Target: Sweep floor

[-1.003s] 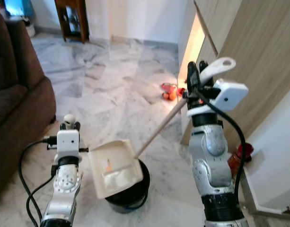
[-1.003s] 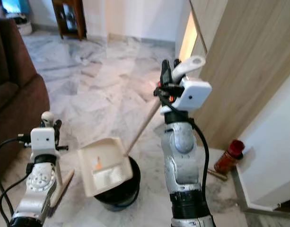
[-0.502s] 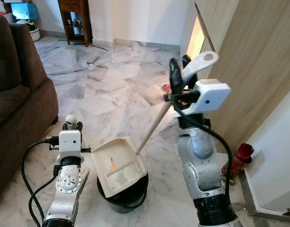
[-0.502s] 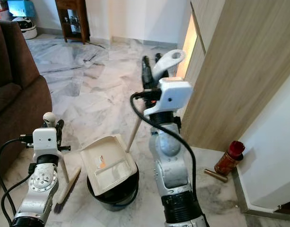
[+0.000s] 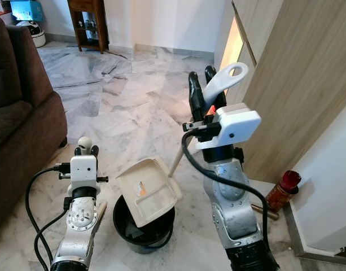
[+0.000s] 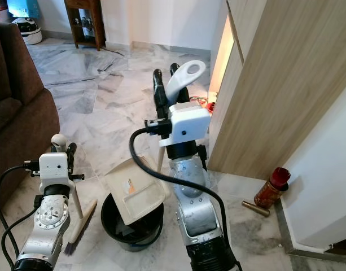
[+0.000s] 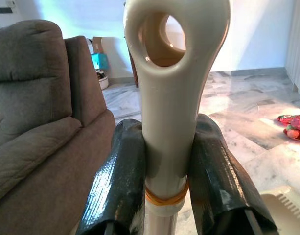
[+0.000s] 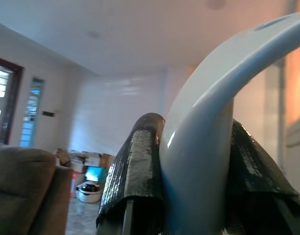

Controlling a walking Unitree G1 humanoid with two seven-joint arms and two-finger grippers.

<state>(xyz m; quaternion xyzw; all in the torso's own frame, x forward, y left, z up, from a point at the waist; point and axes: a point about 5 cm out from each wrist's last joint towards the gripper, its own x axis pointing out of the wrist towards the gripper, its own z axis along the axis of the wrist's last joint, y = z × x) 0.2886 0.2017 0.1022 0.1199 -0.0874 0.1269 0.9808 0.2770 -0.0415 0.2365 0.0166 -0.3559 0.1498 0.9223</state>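
Note:
My right gripper (image 5: 202, 95) is raised at chest height, shut on the white looped handle (image 5: 227, 78) of a long-handled dustpan. Its wooden pole runs down to the cream dustpan (image 5: 152, 192), which is tilted over a black bucket (image 5: 138, 234) on the marble floor. A small orange scrap sticks to the pan. My left gripper (image 5: 85, 150) is low on the left, shut on the cream broom handle (image 7: 169, 98), which stands upright. The broom's brush head (image 6: 82, 221) rests on the floor beside the bucket.
A brown sofa (image 5: 20, 107) fills the left side. A wooden cabinet wall (image 5: 297, 84) stands close on the right, with a red bottle (image 5: 281, 189) and a small cylinder (image 6: 256, 208) at its foot. Red items (image 6: 207, 104) lie by the cabinet corner.
My right arm has swung left and nearer with the dustpan handle. The dustpan has tipped steeper over the bucket, uncovering more of the bucket's mouth. The left arm has held still.

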